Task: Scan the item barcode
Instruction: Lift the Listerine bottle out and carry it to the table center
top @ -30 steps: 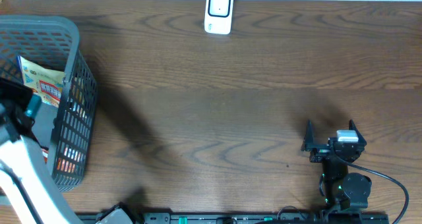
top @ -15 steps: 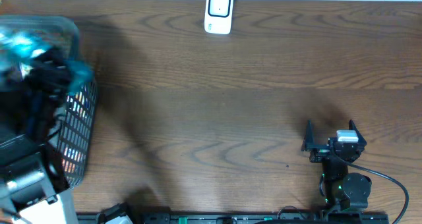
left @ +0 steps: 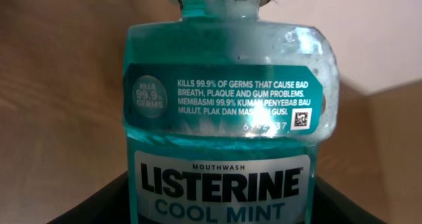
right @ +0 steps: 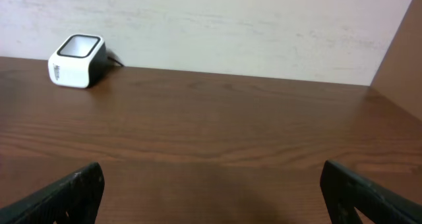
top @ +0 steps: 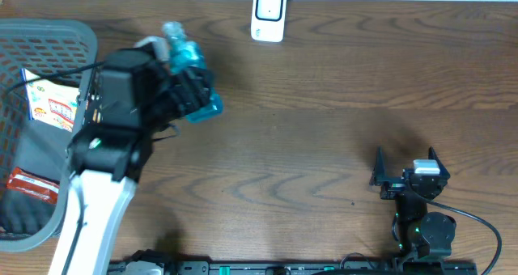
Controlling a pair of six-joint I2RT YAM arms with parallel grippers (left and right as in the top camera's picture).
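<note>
The brown wooden worktop carries a grey mesh basket at its left edge, with printed packets lying inside. Beside the basket, the left arm reaches over the bare wood, its jaws clamped on a Listerine Cool Mint mouthwash bottle. The bottle is held off the surface, just right of the basket and well short of the scanner. The right arm sits parked near the front right, its jaws spread wide and empty.

The white barcode scanner stands at the far edge, window up. In the left wrist view the bottle's front label faces the camera and a small square code sits on the neck band. No striped barcode shows, so it probably lies on the hidden side.

The step in hand looks like the carry from the basket. The next move calls for setting the bottle down on the bare wood short of the scanner and letting go.
</note>
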